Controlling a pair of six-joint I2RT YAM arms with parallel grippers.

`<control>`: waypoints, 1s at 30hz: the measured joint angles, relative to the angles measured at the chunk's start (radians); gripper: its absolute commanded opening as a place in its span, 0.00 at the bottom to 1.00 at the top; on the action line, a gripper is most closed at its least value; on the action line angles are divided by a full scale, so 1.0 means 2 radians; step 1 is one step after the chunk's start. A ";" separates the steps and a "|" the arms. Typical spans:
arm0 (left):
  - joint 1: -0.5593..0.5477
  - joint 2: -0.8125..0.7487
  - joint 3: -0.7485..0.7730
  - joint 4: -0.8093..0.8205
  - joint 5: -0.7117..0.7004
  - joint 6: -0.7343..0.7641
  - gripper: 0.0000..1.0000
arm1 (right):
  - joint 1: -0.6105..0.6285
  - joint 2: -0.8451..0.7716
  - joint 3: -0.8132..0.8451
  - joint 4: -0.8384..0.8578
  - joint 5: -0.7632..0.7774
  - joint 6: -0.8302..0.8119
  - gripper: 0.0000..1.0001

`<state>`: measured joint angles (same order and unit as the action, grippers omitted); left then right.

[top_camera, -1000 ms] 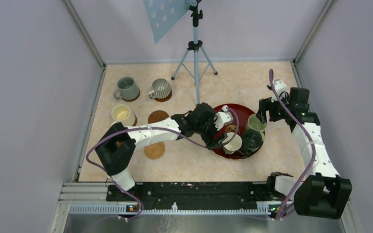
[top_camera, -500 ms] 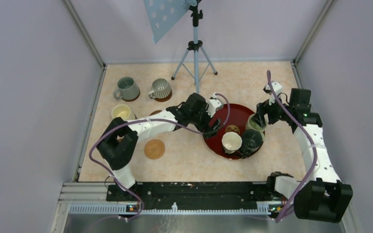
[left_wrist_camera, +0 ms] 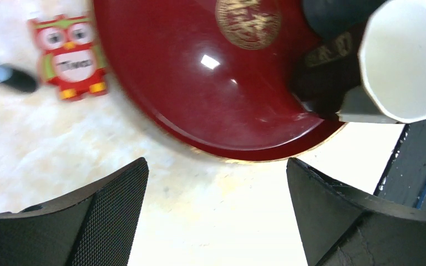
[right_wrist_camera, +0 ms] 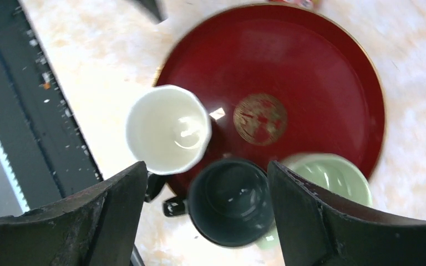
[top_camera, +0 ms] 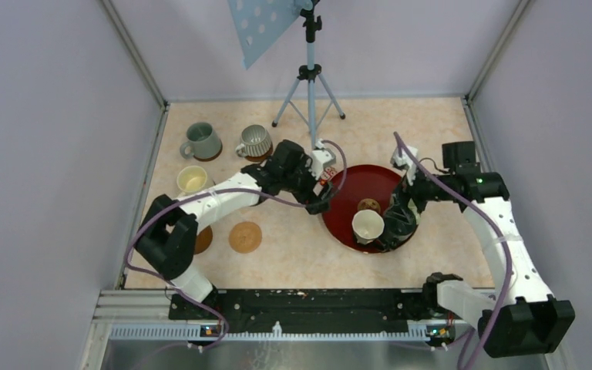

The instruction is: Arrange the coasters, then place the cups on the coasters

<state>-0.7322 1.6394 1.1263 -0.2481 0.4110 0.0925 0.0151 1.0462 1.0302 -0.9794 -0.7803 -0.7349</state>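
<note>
Three cups stand on the red tray: a white cup, a dark teal cup and a pale green cup. My right gripper hangs open above the dark teal cup, one finger on either side of it and holding nothing. My left gripper is open and empty over bare table just off the tray's left rim. At the back left, the grey-green cup, ribbed grey cup and cream cup sit on coasters. An empty coaster lies in front.
A tripod stands at the back centre, its legs just behind the left gripper. An owl sticker lies on the table by the tray. Another coaster peeks out beside the left arm's elbow. Walls close in the table on both sides.
The left gripper has pulled back off the tray to the left. The right gripper has swung in over the tray above the dark teal cup, and its jaws have widened a little.
</note>
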 measured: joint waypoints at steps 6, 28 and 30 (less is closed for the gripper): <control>0.089 -0.050 -0.014 -0.004 0.023 -0.015 0.99 | 0.129 -0.006 0.006 -0.028 0.039 -0.018 0.82; 0.121 -0.102 -0.038 -0.015 0.038 -0.019 0.99 | 0.249 0.014 -0.055 0.011 0.189 -0.012 0.82; 0.122 -0.102 -0.038 -0.015 0.038 -0.019 0.99 | 0.253 0.016 -0.060 0.019 0.197 -0.011 0.82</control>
<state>-0.4885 1.4349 1.0504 -0.2779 0.4877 0.0540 0.5213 1.0786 0.9112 -0.9405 -0.3866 -0.7570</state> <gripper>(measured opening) 0.987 0.819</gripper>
